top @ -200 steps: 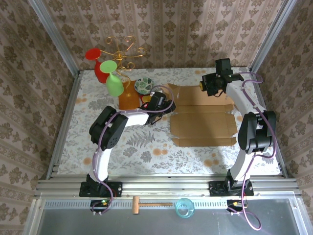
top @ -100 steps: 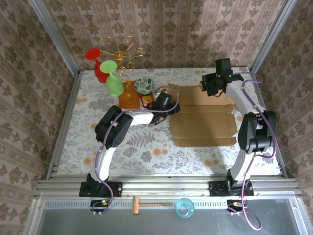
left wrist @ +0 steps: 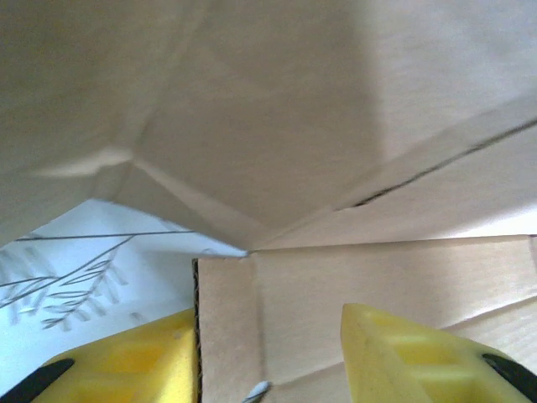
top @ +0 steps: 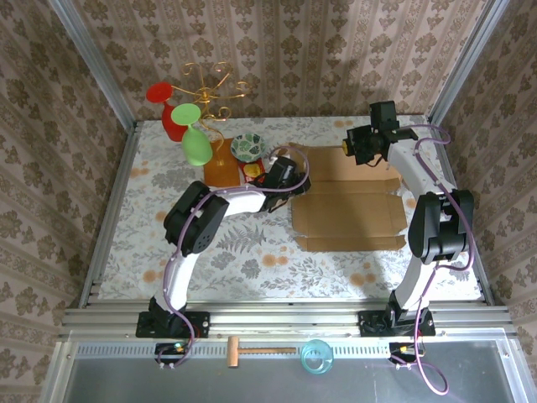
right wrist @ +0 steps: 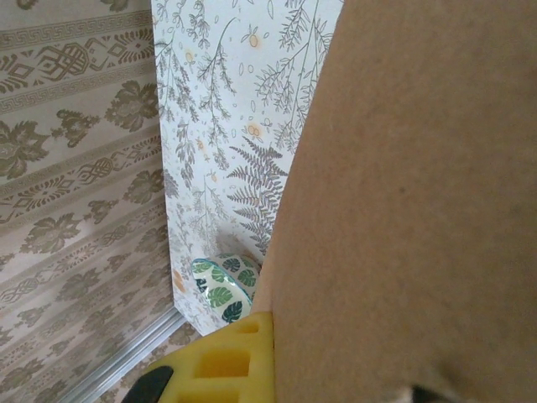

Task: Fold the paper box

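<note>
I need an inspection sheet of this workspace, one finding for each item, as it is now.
Surface: floral table cover.
Job's things: paper box partly folded, far panel held up.
Clutter: leaf-patterned bowl, wire stand with red glass and green glass; mallet and blue ring on near ledge.
Grippers: left gripper partly open at the box's left edge; right gripper shut on its far edge.
Cables: purple cables along both arms.
Surroundings: patterned walls, metal frame.

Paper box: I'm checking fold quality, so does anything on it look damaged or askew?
Yes. In the left wrist view the paper box shows a small crumpled dent where slanted creases meet, beyond the left gripper. It may be a buckle rather than a planned fold.
</note>
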Motion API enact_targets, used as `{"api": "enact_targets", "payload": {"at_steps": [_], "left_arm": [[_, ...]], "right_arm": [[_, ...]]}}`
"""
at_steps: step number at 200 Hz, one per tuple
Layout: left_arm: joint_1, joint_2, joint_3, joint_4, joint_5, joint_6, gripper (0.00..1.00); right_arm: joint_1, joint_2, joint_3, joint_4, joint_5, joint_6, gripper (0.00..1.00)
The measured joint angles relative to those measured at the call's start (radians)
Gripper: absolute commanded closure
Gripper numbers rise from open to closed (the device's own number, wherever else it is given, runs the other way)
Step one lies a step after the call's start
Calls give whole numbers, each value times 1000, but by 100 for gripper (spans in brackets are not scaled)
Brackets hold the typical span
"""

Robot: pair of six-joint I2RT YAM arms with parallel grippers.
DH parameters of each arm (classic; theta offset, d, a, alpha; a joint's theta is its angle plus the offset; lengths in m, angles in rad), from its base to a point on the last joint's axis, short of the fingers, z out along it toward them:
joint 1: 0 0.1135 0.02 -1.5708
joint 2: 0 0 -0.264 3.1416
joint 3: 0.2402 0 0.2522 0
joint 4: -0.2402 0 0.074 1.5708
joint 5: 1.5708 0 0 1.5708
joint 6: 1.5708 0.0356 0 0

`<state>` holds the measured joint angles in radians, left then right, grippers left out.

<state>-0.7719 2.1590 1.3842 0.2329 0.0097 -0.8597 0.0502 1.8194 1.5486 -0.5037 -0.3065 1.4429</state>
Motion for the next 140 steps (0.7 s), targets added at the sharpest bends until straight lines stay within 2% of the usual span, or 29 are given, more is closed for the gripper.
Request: {"api": "enact_targets", "payload": {"at_steps": [87,140], "left_arm": [[-51,7,48,5,19,11,54],[-51,-35,5,-8,35,44,41]], "right_arm": [[-1,-5,-21,32,-4,7,100],[-2,-24,-42,35,-6,3,100]]}}
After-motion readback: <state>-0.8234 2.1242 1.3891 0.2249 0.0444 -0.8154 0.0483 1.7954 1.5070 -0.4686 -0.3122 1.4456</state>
